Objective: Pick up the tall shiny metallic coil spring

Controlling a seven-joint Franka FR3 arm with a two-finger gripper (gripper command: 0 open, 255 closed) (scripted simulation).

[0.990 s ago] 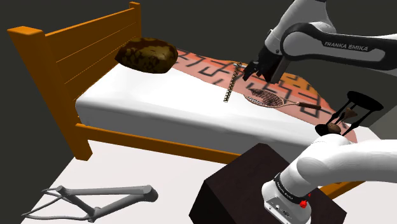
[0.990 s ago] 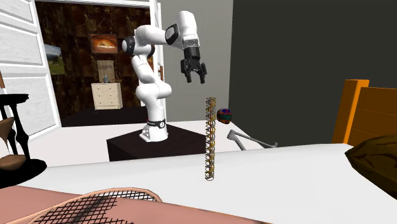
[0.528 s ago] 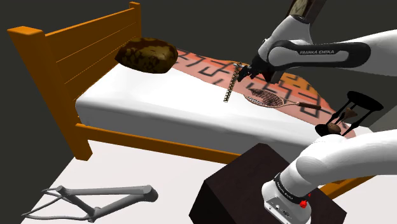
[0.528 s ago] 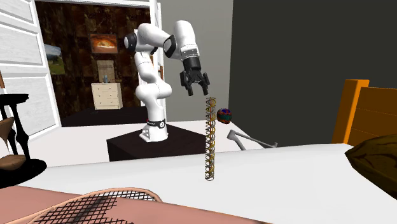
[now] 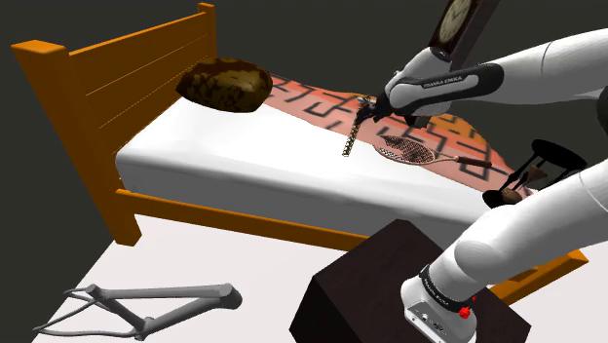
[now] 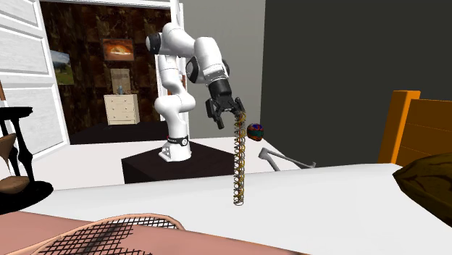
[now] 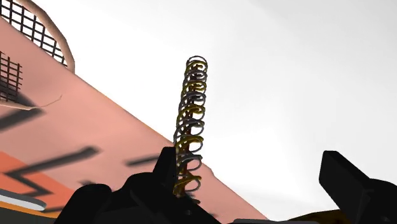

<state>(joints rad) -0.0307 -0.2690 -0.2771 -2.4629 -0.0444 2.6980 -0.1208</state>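
Tall gold-and-silver metal coil spring (image 5: 353, 130) stands upright on white bed sheet (image 5: 244, 156), just beside edge of pink blanket w/ black pattern (image 5: 322, 102). Black fingers (image 7: 347, 181) are open, set wide apart at spring's top end. Spring sits btwn them, close against one finger, other finger well clear, so not clasped. White arm (image 5: 526, 78) reaches over bed from dark box stand (image 5: 370, 292). Mesh-headed racket (image 5: 407, 149) lies on blanket near spring. Brown pillow (image 5: 226, 85) sits by orange wooden headboard (image 5: 117, 78). Grey frame-shaped object (image 5: 136, 307) lies on floor beside bed.
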